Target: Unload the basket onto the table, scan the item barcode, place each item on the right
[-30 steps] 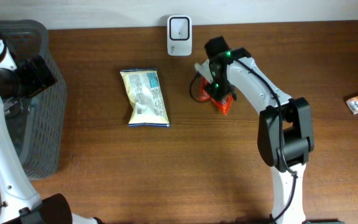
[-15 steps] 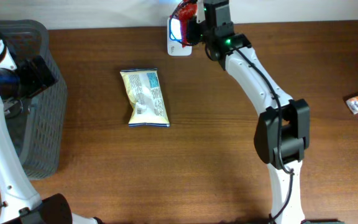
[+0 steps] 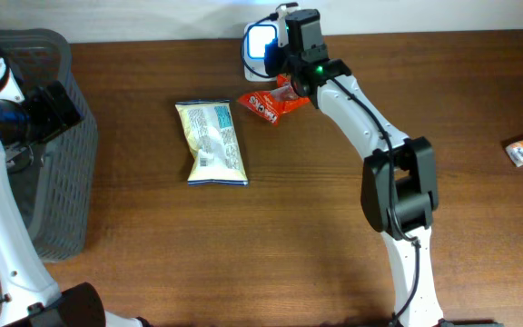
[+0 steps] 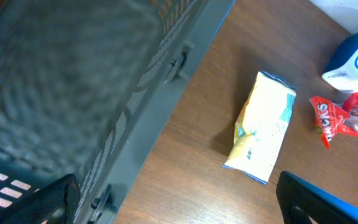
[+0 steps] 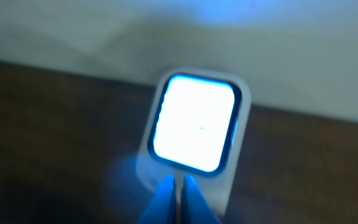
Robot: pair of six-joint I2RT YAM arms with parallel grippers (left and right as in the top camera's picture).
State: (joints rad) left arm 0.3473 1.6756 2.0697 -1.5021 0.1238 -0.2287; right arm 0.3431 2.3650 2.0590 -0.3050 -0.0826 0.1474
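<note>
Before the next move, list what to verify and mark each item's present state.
1. The scanner is lit: ok, its window glows blue-white.
2. The red snack packet is held by the right gripper: not ok. It lies on the table beside the scanner, and the fingertips are together with nothing between them.
3. The packet's barcode faces the scanner: cannot tell, no barcode is visible.
4. The yellow snack bag is apart from the packet: ok.
5. The left gripper is open and away from the scanner: ok, it is over the grey basket.
</note>
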